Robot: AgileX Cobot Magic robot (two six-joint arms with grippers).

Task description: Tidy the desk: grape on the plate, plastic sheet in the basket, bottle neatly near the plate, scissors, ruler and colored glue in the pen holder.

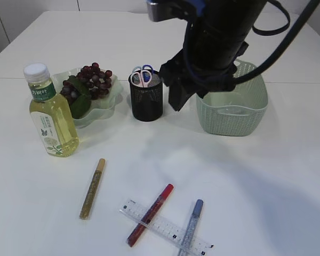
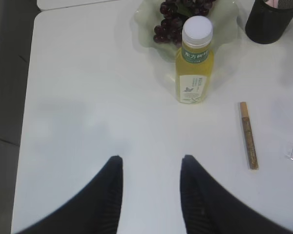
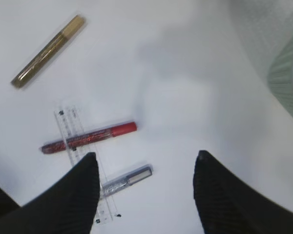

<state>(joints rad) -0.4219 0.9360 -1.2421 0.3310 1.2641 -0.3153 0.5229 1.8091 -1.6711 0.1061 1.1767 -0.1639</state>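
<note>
Ruler [image 1: 165, 228] lies on top of the red glue pen [image 1: 150, 214] and silver glue pen [image 1: 191, 226]; the gold one [image 1: 92, 188] lies apart. Your right pincer [image 3: 145, 187] hangs open and empty above them, the left pincer [image 2: 150, 187] half open and empty off to the left. Grab the pens first and you'll probably shift the ruler.

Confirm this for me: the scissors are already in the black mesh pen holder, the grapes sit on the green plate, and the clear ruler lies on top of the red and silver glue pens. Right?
Yes. The exterior view shows the clear ruler lying on top of the red glue pen and the silver glue pen, which pass under it. The rest holds too: the scissors stand in the black mesh pen holder, and the grapes sit on the green plate.
</note>
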